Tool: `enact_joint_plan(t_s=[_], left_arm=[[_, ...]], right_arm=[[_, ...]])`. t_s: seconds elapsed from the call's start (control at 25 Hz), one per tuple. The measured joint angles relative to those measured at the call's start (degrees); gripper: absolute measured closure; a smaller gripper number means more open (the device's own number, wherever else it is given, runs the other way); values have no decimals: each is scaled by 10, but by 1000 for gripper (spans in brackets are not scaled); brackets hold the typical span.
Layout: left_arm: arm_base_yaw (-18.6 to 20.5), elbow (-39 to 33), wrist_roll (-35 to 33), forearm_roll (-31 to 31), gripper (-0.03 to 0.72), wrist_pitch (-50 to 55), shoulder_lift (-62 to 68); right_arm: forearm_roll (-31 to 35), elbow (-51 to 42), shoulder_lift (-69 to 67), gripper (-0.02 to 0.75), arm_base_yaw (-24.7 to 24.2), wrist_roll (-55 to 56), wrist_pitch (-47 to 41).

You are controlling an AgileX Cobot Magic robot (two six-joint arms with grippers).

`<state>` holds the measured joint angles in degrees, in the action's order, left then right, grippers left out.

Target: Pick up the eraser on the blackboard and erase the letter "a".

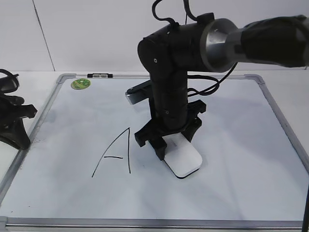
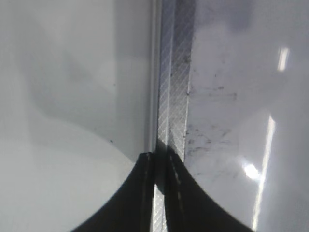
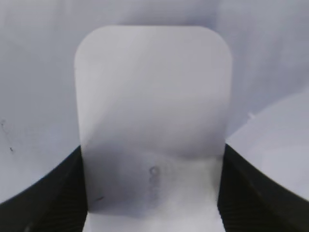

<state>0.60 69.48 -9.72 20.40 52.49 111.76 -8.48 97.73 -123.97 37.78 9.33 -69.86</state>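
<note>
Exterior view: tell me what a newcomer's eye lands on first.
The big black right arm dominates mid-board, its right gripper clamped on the white oblong plastic eraser, which lies flat on the pale grey-framed whiteboard. Just left stands a tall black handwritten capital "A". A small round green magnet sits at the far-left corner.

You can see the letter "a"; the right end effector (image 1: 170,140) covers the eraser's (image 1: 183,158) far end, and its lettering is blurred.

Plain white wall (image 1: 96,34) behind, thin vertical seam (image 1: 42,34) at left, white tabletop (image 1: 34,82), soft even light
</note>
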Motion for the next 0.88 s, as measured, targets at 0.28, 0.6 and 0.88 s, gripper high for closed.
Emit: enact_joint_plan(t_s=[0.28,0.6,0.88], left_arm=[[0,0,0,0,669,0,0],[0,0,0,0,669,0,0],[0,0,0,0,669,0,0]], right_arm=[[-42,-1,20,209,-7,17,0],[-121,-2,150,209,-10,95,19],[-180,-2,179,209,-36,162,14]])
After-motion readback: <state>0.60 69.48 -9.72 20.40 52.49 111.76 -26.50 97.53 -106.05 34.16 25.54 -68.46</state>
